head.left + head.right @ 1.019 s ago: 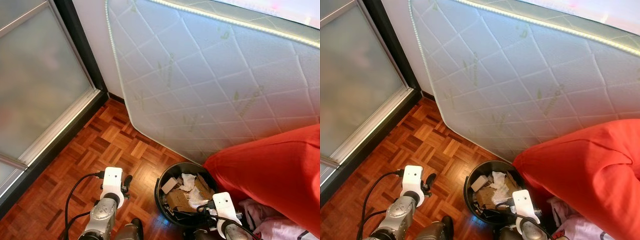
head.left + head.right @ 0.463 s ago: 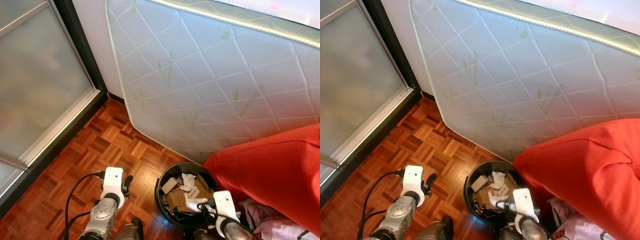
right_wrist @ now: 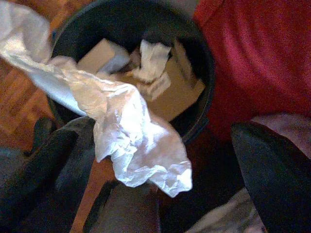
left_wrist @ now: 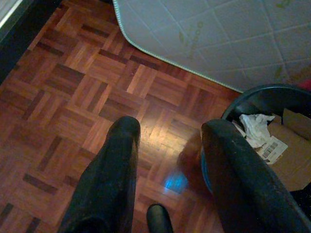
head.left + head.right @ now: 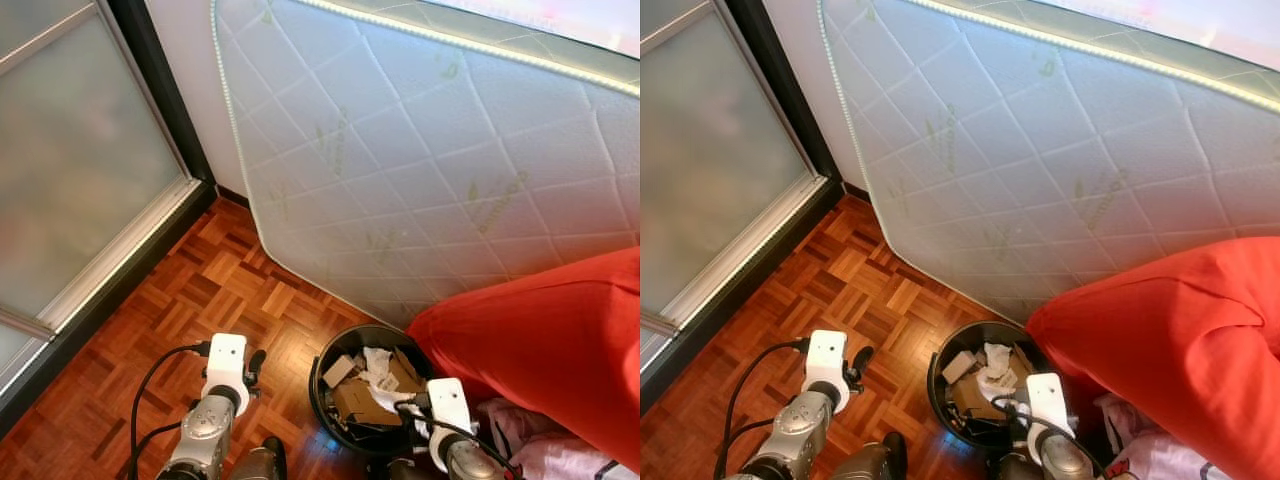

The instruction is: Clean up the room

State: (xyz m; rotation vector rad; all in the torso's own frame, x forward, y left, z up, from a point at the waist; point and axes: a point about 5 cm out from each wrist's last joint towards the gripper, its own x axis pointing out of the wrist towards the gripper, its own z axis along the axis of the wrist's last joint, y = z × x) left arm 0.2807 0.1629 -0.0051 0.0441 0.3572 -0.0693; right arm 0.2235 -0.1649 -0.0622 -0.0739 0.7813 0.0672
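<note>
So the black trash bin [image 5: 372,385] sits on the parquet floor [image 5: 200,300], near the bottom of the head views, tucked between the leaning white mattress [image 5: 420,170] on the far side and a big red cushion [image 5: 545,355] on the right. It's got cardboard pieces [image 5: 365,395] and crumpled paper in it.

The right gripper [image 3: 150,160] hangs just above the near rim of the bin. From the head camera you mostly just see its white wrist block, so that's not much help. The right wrist camera is where it gets clear: fingers spread wide, with a crumpled white paper [image 3: 131,131] draped loose between them, over the bin's near edge. I can't tell whether it's resting against one finger or free of both.

The left gripper [image 4: 167,131] is over bare floor just left of the bin, fingers apart, nothing in it. Its wrist cam catches the bin's rim and a barcode scrap inside, which the head views don't really show.

Frosted sliding door [image 5: 70,170] on the far left.
</note>
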